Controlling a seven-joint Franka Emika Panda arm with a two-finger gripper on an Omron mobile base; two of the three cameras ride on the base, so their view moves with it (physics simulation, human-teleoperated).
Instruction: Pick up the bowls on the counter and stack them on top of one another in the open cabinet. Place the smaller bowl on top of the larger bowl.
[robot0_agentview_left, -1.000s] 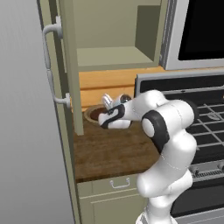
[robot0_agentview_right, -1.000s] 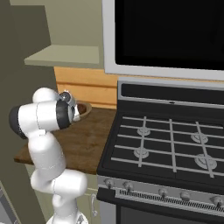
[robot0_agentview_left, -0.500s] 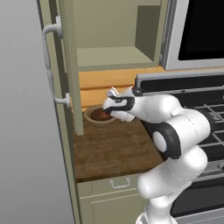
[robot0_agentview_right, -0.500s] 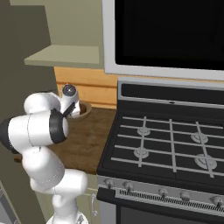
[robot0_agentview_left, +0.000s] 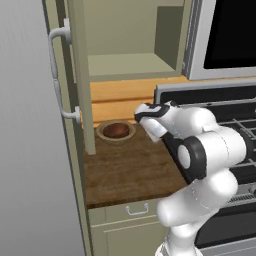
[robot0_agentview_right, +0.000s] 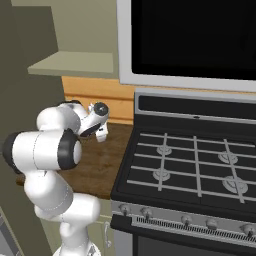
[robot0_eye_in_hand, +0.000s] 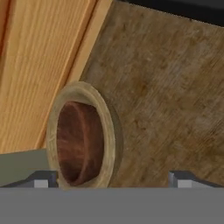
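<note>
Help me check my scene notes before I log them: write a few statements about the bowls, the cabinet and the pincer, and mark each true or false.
1. The small dark reddish-brown wooden bowl sits inside the wider light tan wooden bowl. True.
2. The stacked bowls rest on the beige-olive cabinet's shelf. False: they sit on the dark brown wood-plank counter, below the shelf.
3. The pincer is clamped on the tan bowl's rim. False: its jaws stand open and hold nothing.
4. The cabinet door with the white curved handle is open. True.
5. A pot stands on the black stovetop. False: its grates are bare.
</note>
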